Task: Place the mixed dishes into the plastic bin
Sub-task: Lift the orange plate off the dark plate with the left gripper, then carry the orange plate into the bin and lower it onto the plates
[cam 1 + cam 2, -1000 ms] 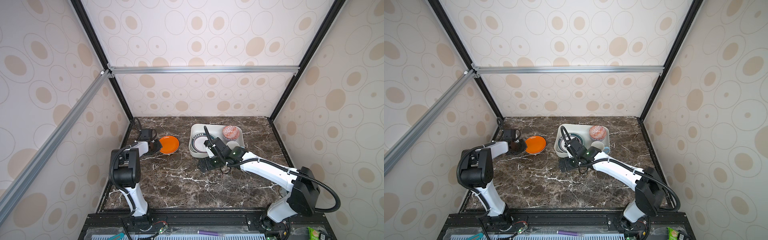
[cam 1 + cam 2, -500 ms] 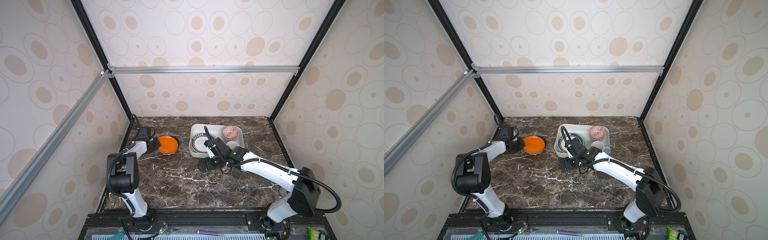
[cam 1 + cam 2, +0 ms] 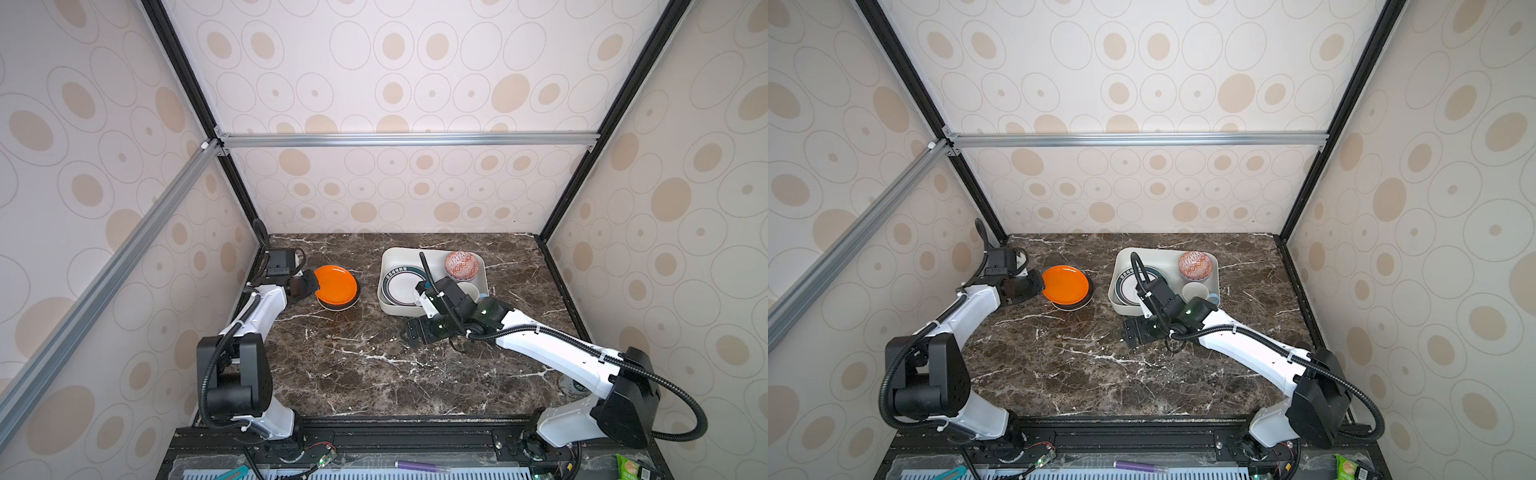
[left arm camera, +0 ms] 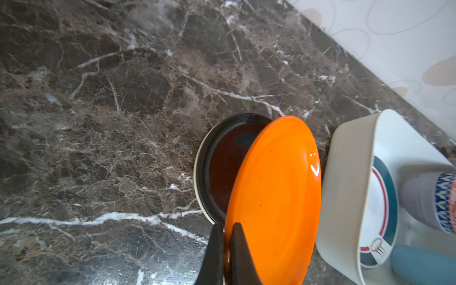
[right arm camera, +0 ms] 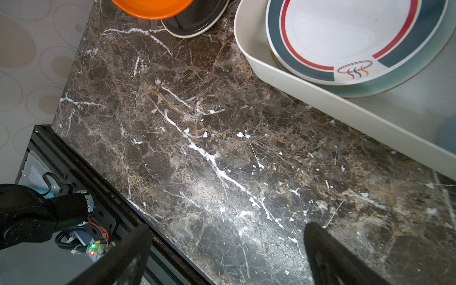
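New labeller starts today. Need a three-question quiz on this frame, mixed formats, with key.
1. True or false: the left gripper is shut on the rim of the orange plate.
2. What lies directly under the tilted orange plate? A) a black plate B) a mug C) a patterned bowl
3. Fill in: the right gripper, over the table beside the bin, is ___ (open or shut).

Key: 1 true; 2 A; 3 open.
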`<move>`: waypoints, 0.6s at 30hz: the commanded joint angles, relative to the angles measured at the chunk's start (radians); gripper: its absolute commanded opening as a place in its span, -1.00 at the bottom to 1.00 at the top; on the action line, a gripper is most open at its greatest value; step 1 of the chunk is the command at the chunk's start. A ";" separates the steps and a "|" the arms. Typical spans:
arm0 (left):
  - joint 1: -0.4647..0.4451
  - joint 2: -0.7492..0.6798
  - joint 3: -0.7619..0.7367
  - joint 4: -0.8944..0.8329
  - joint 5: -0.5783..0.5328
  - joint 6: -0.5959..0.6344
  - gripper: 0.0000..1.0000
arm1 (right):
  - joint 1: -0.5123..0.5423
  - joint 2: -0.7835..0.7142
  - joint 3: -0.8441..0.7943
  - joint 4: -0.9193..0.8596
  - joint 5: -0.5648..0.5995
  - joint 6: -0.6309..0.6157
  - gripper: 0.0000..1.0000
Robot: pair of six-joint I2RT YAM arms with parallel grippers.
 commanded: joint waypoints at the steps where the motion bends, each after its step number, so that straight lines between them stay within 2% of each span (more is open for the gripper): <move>1: -0.020 -0.060 0.072 -0.047 0.041 0.021 -1.00 | -0.007 -0.046 -0.011 -0.029 0.027 0.010 1.00; 9: -0.162 -0.094 0.155 -0.046 0.038 -0.026 -1.00 | -0.008 -0.128 -0.032 -0.077 0.089 0.026 0.99; 18: -0.381 0.109 0.256 0.050 0.014 -0.075 -1.00 | -0.007 -0.267 -0.068 -0.157 0.191 0.048 1.00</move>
